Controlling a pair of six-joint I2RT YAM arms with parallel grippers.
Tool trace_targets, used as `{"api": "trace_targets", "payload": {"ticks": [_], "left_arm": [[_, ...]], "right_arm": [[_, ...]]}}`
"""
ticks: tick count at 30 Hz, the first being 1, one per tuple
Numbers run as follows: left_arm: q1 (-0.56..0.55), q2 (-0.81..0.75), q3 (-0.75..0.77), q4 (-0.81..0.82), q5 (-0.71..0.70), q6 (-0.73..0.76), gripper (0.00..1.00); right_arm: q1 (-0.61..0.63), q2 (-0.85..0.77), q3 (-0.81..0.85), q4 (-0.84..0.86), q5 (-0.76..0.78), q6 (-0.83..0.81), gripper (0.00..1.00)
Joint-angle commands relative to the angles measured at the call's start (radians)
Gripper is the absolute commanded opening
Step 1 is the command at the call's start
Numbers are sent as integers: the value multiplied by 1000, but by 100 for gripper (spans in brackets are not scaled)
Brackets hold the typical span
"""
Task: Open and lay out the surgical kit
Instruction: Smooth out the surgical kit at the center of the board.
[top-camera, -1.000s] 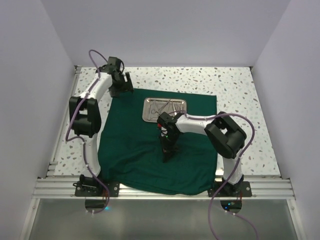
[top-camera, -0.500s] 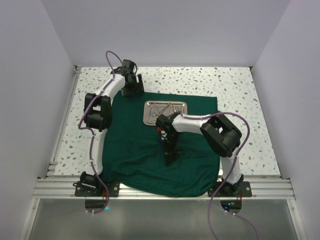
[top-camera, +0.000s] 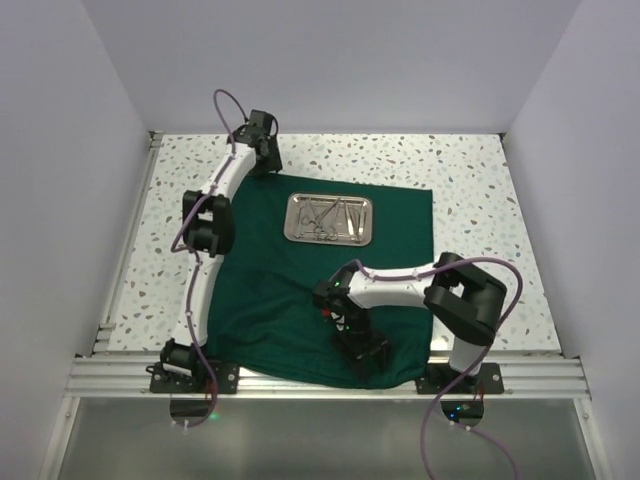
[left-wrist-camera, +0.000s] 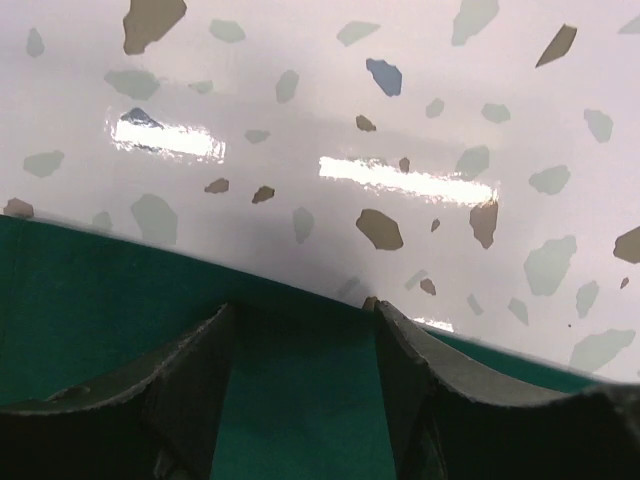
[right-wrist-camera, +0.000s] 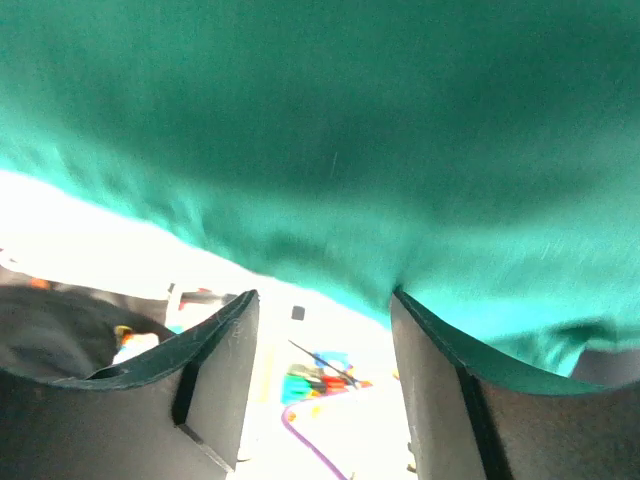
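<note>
Cloth (top-camera: 270, 290) is open, folks, spread dark green across the speckled table (top-camera: 470, 170), with some rumpling along its near edge. The steel tray (top-camera: 293, 220) sits on the cloth's far middle, and the silver instruments (top-camera: 328, 217) are all heaped inside it, none laid out yet. The left gripper (left-wrist-camera: 300, 390) is out at the far left corner, fingers spread over the cloth's edge and pinching nothing. The right gripper (right-wrist-camera: 320, 340) is low at the near edge, fingers apart too, with cloth just in front of it. I'd call the unwrapping about done. Smoothing that near edge and setting out the instruments look like what's left.
</note>
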Motion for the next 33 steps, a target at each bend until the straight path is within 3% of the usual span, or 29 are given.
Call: {"api": "trace_targets", "payload": {"ticks": [1, 3, 6, 7, 10, 11, 13, 17, 21, 23, 28, 33], "left_arm": [[34, 137, -15, -15, -18, -25, 62], [39, 136, -4, 14, 2, -31, 64], [44, 90, -4, 54, 66, -25, 80], [44, 61, -12, 65, 73, -22, 89], [44, -105, -89, 117, 99, -11, 100], [44, -152, -110, 124, 102, -11, 100], [42, -283, -159, 114, 112, -3, 100], [31, -465, -367, 57, 140, 32, 100], [34, -564, -610, 58, 93, 85, 100], [47, -555, -651, 57, 56, 98, 100], [103, -472, -617, 51, 77, 113, 100], [178, -383, -549, 55, 135, 104, 99]], "right_arm": [[23, -73, -1, -122, 41, 12, 59], [26, -101, 3, -122, 65, 9, 60], [25, -92, 114, -157, 128, 0, 62], [25, -80, 165, -190, 174, -11, 62], [8, -6, 452, -264, 328, -15, 73], [-26, 11, 501, -277, 364, -8, 87], [-93, 42, 582, -272, 401, -1, 98], [-436, 55, 581, -191, 351, 2, 98], [-647, 121, 625, -146, 428, -3, 98], [-716, 207, 726, -160, 466, -23, 98], [-831, 383, 981, -183, 457, -34, 98], [-966, 532, 1125, -202, 466, -17, 98]]}}
